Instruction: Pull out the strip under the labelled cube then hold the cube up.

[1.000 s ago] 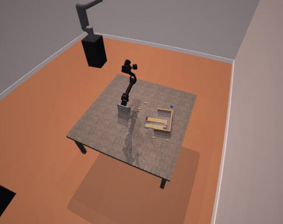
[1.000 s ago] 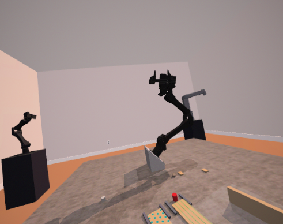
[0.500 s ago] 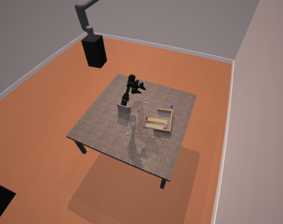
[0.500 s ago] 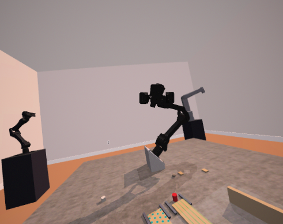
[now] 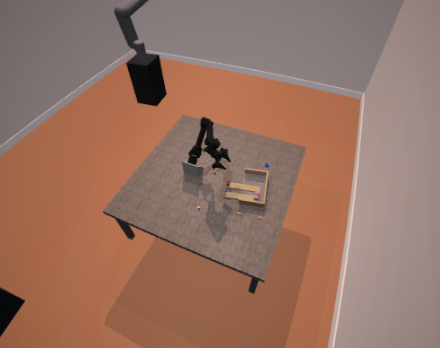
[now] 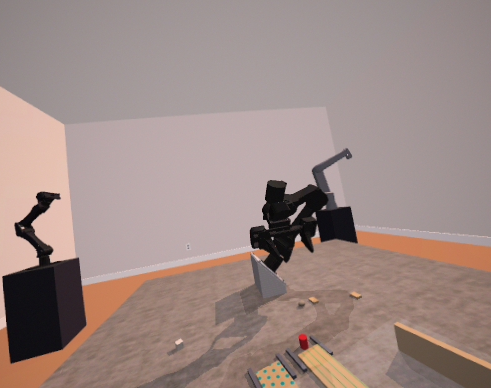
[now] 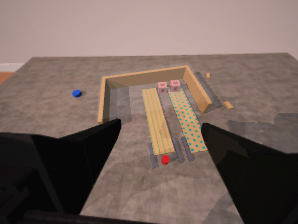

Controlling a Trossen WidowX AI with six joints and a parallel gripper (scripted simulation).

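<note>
Item, one gripper [image 5: 228, 164] [image 6: 299, 255] [image 7: 160, 125]: fingers spread wide, nothing between them, raised above the table [image 5: 145, 193] [image 6: 152, 320] [image 7: 45, 115] and apart from both strips

Item, one striped strip [image 5: 245, 187] [image 6: 332, 367] [image 7: 157, 122], green lines along its length: lying in place, its far end within the three-sided wooden wall [image 5: 265, 186] [image 6: 447, 352] [image 7: 145, 76]

Item, one dotted strip [image 5: 240, 196] [image 6: 276, 376] [image 7: 187, 120], teal spots: lying alongside the first, likewise not drawn out

Item, two pink cubes, near the strips' far ends, inside the wall: the left cube [image 5: 257, 193] [image 7: 162, 87] just beside the striped strip's end, the right cube [image 5: 256, 196] [image 7: 175, 85] at the dotted strip's end (each bears some mark, too small to read, so which is the labelled one cannot be told)

Item, one red cylinder [image 5: 228, 183] [image 6: 303, 342] [image 7: 165, 159]: standing by the striped strip's near end

Progress: neither strip pulled, no cube lifted. Outstanding, the whole task: choosing the supporting strip, pulling that one alone, then grasping and raising the cube; the work appears to be at the approach stage
</note>
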